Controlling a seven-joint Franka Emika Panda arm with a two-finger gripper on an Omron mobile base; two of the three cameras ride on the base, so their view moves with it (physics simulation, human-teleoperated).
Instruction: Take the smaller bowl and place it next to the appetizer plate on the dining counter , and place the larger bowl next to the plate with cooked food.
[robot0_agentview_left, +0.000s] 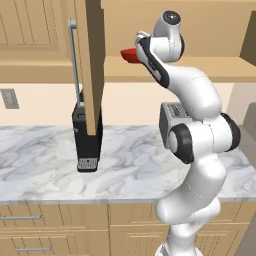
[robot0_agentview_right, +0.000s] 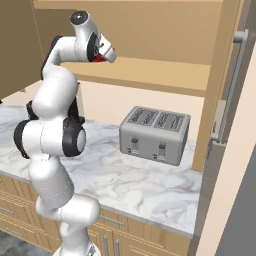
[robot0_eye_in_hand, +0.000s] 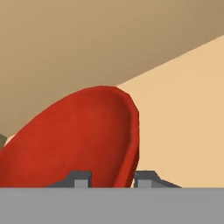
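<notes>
Now gripper (robot0_eye_in_hand: 112, 178) fingers astride smaller bowl (robot0_eye_in_hand: 78, 140) rim, grip unclear, up in cabinet (robot0_agentview_left: 170, 75).

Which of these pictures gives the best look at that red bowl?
The hand view: the red bowl is close up, its rim between the gripper's fingertips. In the left base view just a red edge pokes out beside the hand inside the cabinet; the right base view gives a tiny red sliver.
</notes>
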